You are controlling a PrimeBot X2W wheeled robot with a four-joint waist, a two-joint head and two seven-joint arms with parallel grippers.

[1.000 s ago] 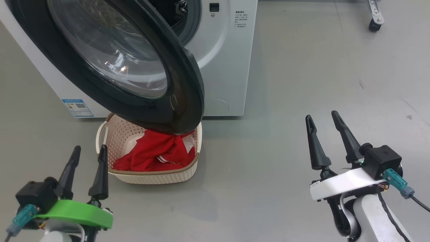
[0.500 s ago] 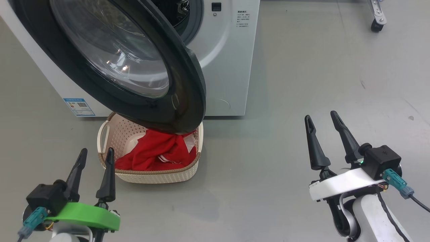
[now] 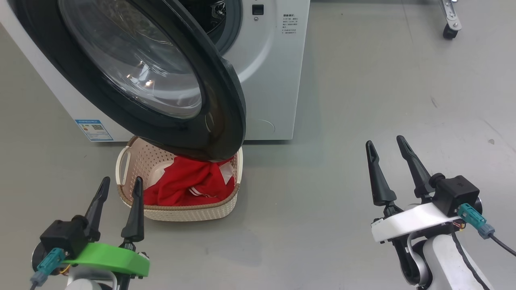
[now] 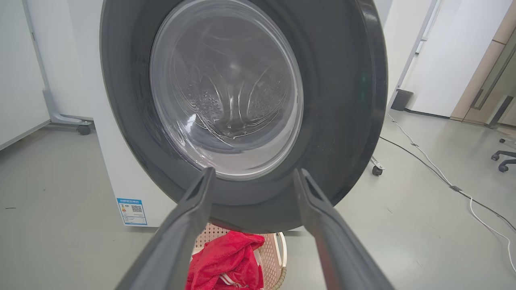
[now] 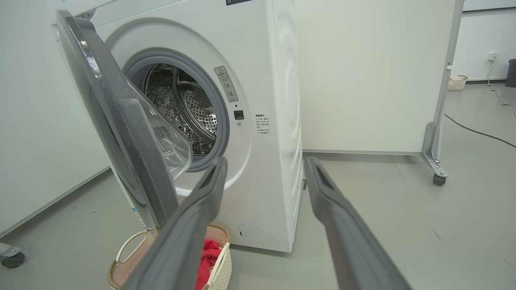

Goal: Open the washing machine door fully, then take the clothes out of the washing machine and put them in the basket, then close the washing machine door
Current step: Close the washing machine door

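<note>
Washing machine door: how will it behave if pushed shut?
The round black-rimmed glass door stands partly open, so a push probably swings it on its hinge, rigid, not flexing. Its glossy rim looks slippery. It hangs above the cream perforated basket, likely clearing it.

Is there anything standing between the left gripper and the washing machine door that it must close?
Nothing visible does. The left gripper, open, faces the door across open air. The basket with the clothes sits on the floor under the door's lower rim.
</note>
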